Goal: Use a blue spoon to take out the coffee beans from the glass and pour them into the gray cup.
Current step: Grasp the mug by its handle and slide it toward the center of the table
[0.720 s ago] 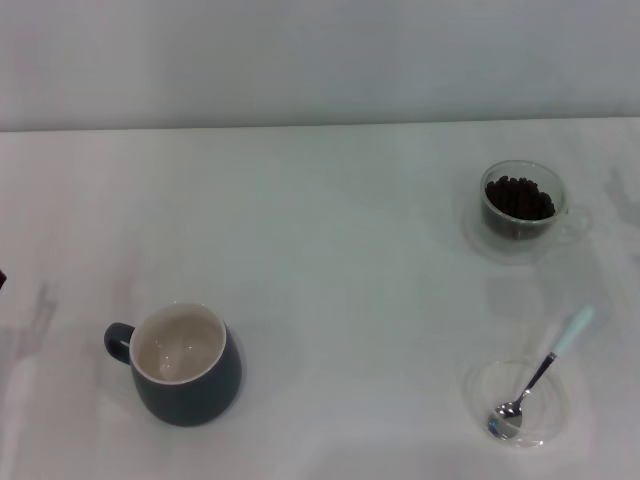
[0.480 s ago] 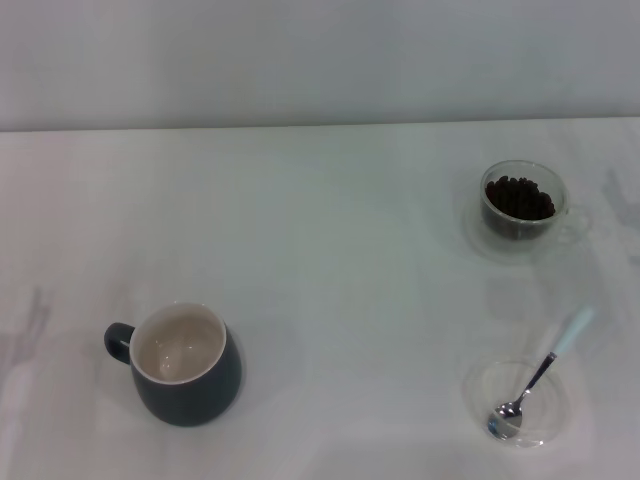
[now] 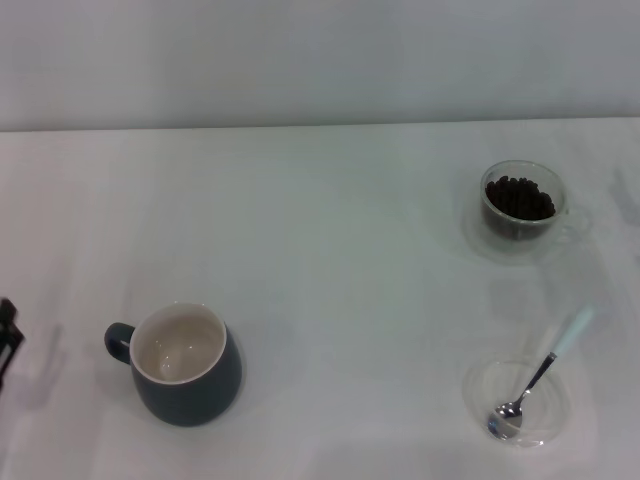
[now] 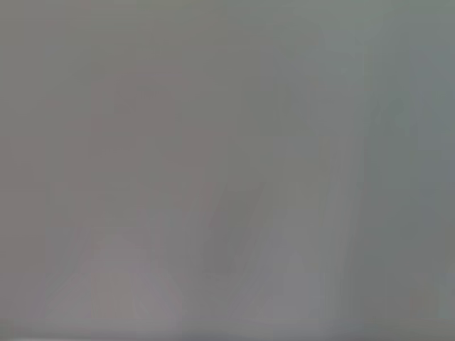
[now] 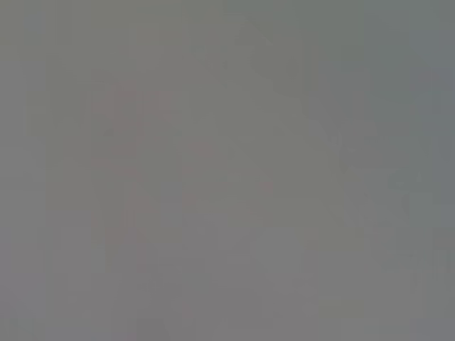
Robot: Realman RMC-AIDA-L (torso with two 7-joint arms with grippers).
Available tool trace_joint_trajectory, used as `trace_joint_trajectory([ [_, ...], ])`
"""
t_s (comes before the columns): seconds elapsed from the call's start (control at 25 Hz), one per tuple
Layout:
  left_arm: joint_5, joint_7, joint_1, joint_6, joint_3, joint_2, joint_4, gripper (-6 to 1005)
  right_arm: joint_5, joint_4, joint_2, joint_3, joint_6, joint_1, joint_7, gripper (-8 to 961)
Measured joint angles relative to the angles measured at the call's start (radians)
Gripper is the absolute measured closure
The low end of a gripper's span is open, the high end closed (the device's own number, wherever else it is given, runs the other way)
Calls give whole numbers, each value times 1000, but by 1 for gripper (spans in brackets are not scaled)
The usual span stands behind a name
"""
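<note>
Jaws of the left gripper (image 3: 6, 335), peeking in at the table's (image 3: 330, 260) left edge, could not be made out. Far right, the blue spoon (image 3: 540, 375) lay in a clear dish (image 3: 520, 403). Behind it stood the glass (image 3: 522, 200) of coffee beans (image 3: 518, 197). Near left sat the gray cup (image 3: 185, 362).

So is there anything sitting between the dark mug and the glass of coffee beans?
No. In the head view, only bare white table lies between the mug and the glass.

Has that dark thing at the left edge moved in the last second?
Yes. The left tool has come into view at the table's left edge, nearer the gray cup, which stays put.
</note>
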Motion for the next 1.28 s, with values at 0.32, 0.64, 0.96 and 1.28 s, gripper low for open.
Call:
trace_joint_trajectory([
  [0.32, 75, 19, 38, 11, 106, 2, -48, 112, 2, -10, -5, 3, 0, 0, -3, 82],
  [0.64, 170, 25, 11, 1, 107, 3, -80, 111, 0, -15, -3, -5, 0, 3, -3, 82],
  [0.96, 177, 24, -67, -70, 108, 1, -94, 111, 2, -14, -2, 0, -10, -9, -1, 82],
  [1.28, 184, 25, -129, -135, 108, 1, -95, 112, 2, -6, 0, 1, -45, -13, 0, 82],
])
